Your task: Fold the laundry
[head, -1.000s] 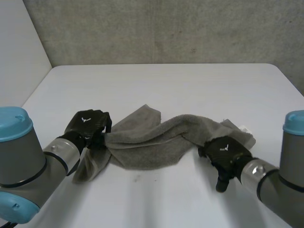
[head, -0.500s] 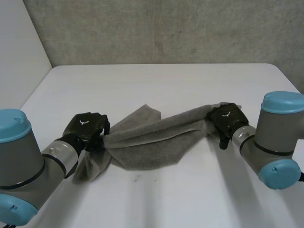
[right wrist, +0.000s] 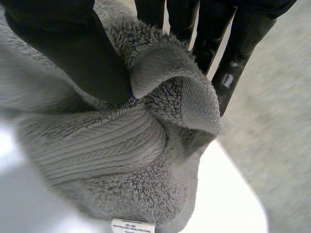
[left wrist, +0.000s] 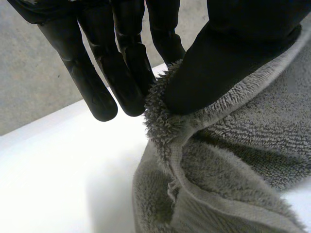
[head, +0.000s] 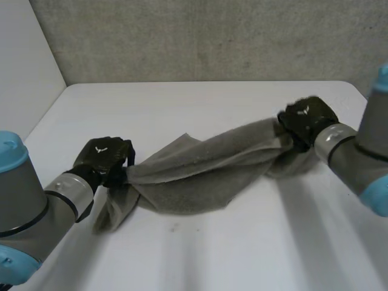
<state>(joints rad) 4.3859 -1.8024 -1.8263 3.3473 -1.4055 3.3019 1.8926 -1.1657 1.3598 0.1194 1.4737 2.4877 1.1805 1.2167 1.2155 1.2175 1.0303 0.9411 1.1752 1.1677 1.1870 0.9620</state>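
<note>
Soft, limp, light towel (head: pixel 200 176), sagging between grips over the table (head: pixel 182 103). Left hand (head: pixel 104 159) pinches the 9 o'clock edge, right hand (head: pixel 308 116) the 2 o'clock end. Best taken by the corners.

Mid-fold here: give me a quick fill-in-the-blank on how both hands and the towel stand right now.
1. The towel is ____ in colour.
2. The left hand pinches the towel's edge between its fingers and its ____.
3. The right hand pinches the other end of the same ____.
4. The towel's middle rests on a ____ table.
Missing words: grey; thumb; towel; white.
</note>
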